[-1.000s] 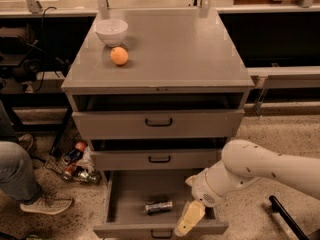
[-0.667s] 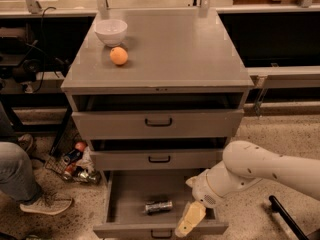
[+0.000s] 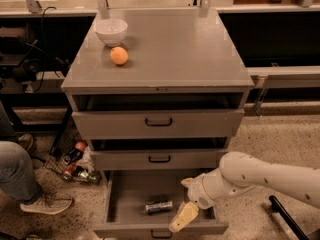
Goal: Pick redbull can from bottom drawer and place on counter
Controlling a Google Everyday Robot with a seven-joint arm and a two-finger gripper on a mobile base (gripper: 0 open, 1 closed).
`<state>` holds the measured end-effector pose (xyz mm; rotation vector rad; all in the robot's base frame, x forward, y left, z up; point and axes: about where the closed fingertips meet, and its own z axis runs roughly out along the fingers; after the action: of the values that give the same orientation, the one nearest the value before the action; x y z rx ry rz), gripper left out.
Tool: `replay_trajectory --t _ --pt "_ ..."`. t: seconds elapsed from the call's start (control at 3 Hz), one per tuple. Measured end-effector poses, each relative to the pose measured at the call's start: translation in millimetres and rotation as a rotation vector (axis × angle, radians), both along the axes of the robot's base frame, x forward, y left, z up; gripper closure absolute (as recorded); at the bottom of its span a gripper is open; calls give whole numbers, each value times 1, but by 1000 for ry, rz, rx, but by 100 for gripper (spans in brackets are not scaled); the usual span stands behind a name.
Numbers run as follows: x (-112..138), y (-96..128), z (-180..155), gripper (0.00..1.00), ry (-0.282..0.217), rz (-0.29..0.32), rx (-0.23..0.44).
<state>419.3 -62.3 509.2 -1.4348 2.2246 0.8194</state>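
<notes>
Pincer [image 3: 182, 212] still hovers beside redbull can [image 3: 159, 206] (bottom drawer [image 3: 126, 194]), moving lower.

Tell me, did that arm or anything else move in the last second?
Yes, the arm moved down a little. The pincer hangs over the right front of the open bottom drawer, just right of the redbull can lying on the drawer floor, and apart from it. The orange and bowl sit on the counter as before.
</notes>
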Motion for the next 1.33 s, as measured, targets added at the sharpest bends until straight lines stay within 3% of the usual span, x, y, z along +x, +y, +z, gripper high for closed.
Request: replay_trajectory --t 0.33,0.67,1.33 --pt "45 26 -46 0 -77 -33 81" --pt "82 63 -106 0 -79 -68 129" --pt "88 58 -123 0 -98 -56 111"
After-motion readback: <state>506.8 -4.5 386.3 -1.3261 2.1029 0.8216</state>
